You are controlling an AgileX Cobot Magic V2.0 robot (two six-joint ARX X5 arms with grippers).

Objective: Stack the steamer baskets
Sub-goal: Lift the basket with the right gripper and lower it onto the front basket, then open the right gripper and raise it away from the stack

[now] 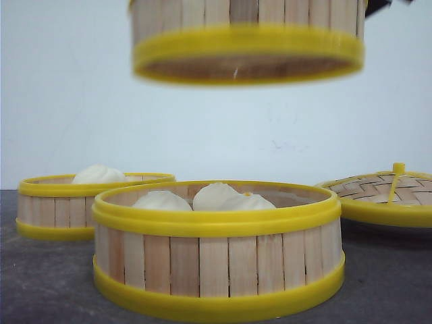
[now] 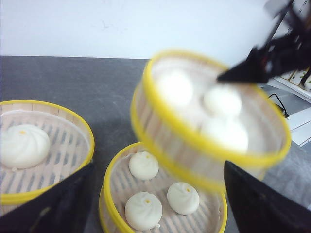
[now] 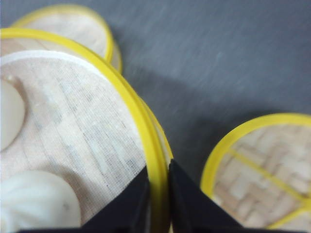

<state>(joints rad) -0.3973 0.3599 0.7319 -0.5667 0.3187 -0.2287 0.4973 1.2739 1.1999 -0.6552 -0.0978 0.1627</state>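
One steamer basket [image 1: 248, 40] hangs in the air, blurred, with buns inside. My right gripper [image 3: 158, 172] is shut on its yellow rim [image 3: 146, 131], one finger inside the wall and one outside. A second steamer basket [image 1: 217, 256] with three buns stands on the table at the front centre, partly beneath the raised one [image 2: 209, 126]. The third steamer basket [image 1: 88, 202] sits behind it on the left, holding a bun. My left gripper [image 2: 158, 206] is open above the centre basket [image 2: 146, 187], its dark fingers [image 2: 53, 204] spread wide and gripping nothing.
A domed woven lid [image 1: 385, 196] with yellow rim and knob lies on the table at the right, close to the centre basket; the right wrist view shows this lid [image 3: 262, 174] beside the held basket. The table top [image 1: 40, 283] is dark grey, with a white wall behind.
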